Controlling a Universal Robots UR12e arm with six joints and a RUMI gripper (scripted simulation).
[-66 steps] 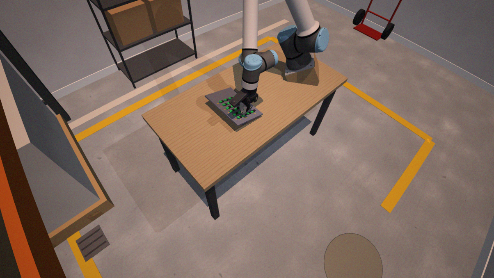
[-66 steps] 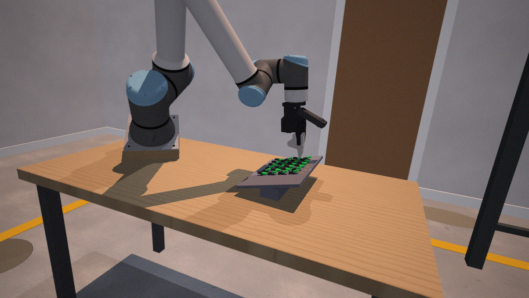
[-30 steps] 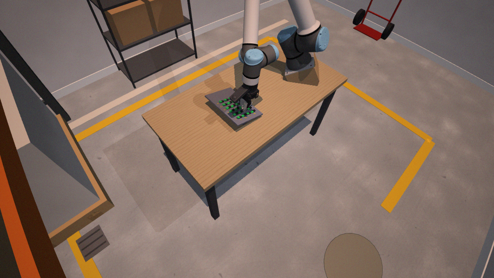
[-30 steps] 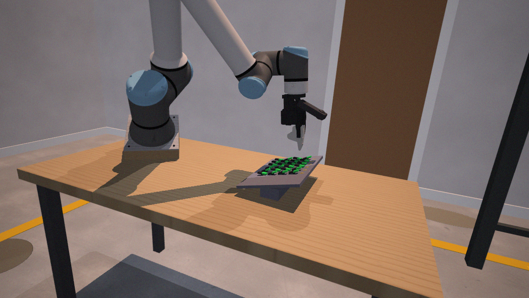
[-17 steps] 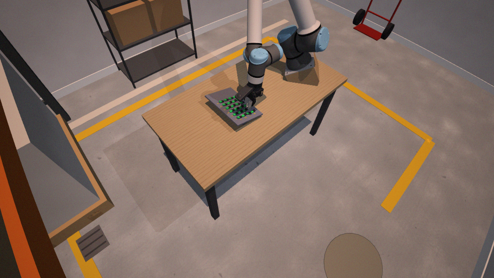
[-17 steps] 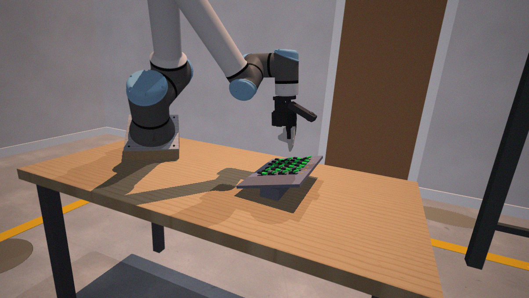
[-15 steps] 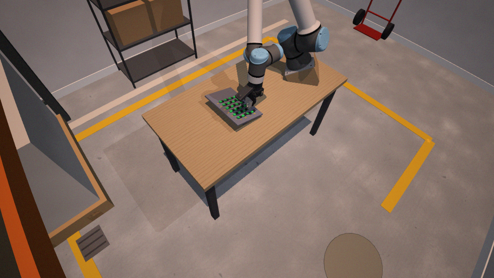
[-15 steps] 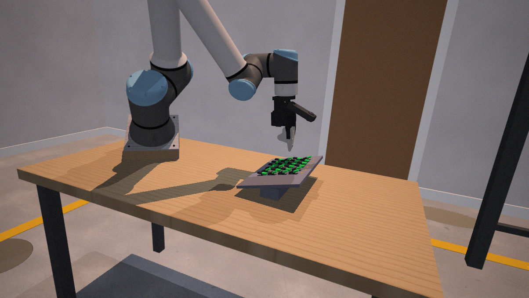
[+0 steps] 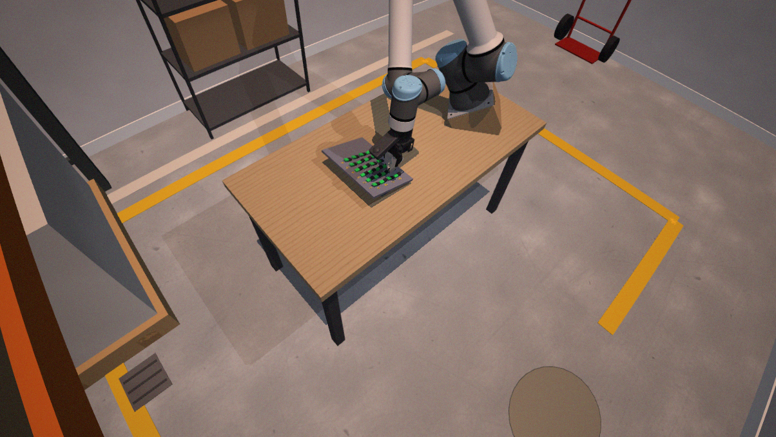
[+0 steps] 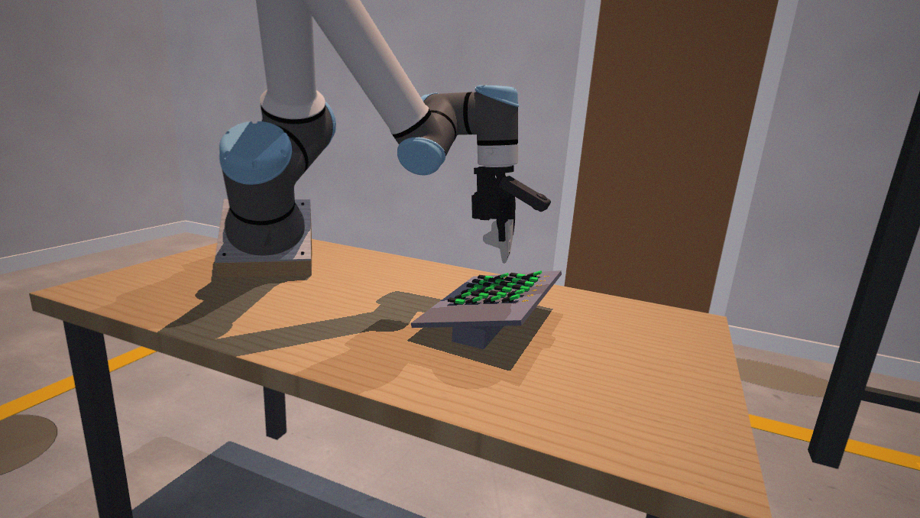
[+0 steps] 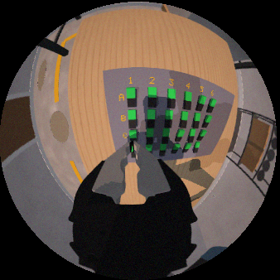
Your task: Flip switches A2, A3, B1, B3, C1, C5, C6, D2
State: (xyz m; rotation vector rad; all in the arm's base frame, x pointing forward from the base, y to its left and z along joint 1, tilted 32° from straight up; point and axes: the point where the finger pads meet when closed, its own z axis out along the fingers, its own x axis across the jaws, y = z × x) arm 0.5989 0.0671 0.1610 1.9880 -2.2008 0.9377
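A grey switch panel (image 9: 345,147) (image 10: 450,315) (image 11: 113,83) stands tilted on the wooden table (image 9: 303,227) (image 10: 611,386). It carries rows of green-and-black rocker switches (image 9: 372,168) (image 10: 498,289) (image 11: 170,120), with letters down the left side and numbers 1 to 6 along the top. My gripper (image 9: 392,164) (image 10: 505,257) (image 11: 132,142) is shut and holds nothing. It hangs a short way above the panel's near edge. In the wrist view its tips point at column 1, just below the C1 switch (image 11: 132,134). The lowest switch of column 1 is hidden behind the tips. I cannot tell which way each switch is set.
The arm's base (image 9: 469,103) (image 10: 264,247) is bolted to the table's far end. A metal shelf with cardboard boxes (image 9: 217,32) stands beyond the table, and a red hand truck (image 9: 586,32) stands at the back right. Yellow floor lines (image 9: 640,271) ring the table.
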